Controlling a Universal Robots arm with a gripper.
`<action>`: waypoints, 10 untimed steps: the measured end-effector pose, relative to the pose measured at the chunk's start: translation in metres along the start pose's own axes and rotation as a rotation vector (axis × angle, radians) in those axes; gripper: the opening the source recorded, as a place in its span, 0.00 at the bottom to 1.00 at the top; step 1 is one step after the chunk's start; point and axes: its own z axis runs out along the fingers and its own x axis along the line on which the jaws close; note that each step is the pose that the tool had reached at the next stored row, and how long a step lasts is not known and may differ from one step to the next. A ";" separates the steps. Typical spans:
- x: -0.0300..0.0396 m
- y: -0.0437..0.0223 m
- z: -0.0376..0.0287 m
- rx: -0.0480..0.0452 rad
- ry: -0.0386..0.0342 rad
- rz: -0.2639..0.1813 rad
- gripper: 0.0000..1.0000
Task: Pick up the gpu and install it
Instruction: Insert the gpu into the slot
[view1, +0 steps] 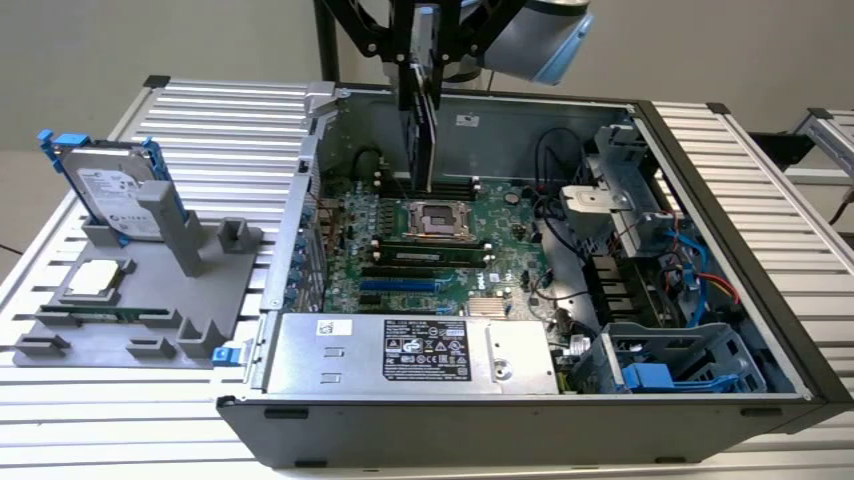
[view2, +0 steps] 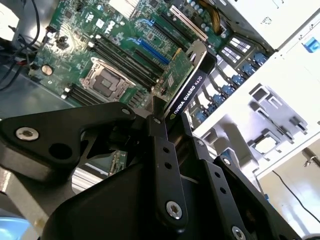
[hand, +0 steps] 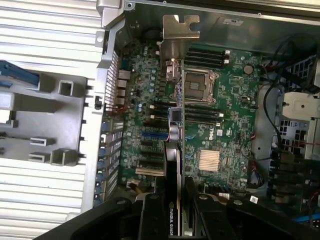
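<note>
The gpu (view1: 424, 135), a thin green circuit card with a black cooler block and a silver metal end bracket, hangs on edge in the upper centre of the exterior view. The black two-fingered gripper (view1: 424, 72) is closed on its top end, one finger pressed to each face, as both wrist views show (hand: 175, 202) (view2: 167, 120). Below the card lies the green motherboard (view1: 427, 255) with its square silver processor socket (view1: 435, 218), inside the open dark grey computer case (view1: 534, 425). I cannot tell whether the card touches the board. At the exterior view's left, a silver hard drive (view1: 114, 185) in a blue frame stands upright on a grey plastic fixture (view1: 147, 300), which rests on the slatted aluminium table (view1: 200, 110).
</note>
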 end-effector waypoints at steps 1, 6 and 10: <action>0.0000 0.0000 0.0000 -0.0001 0.0002 -0.003 0.00; 0.0001 -0.0001 0.0002 -0.0007 0.0008 -0.020 0.00; 0.0000 0.0000 0.0000 -0.0008 0.0016 -0.033 0.00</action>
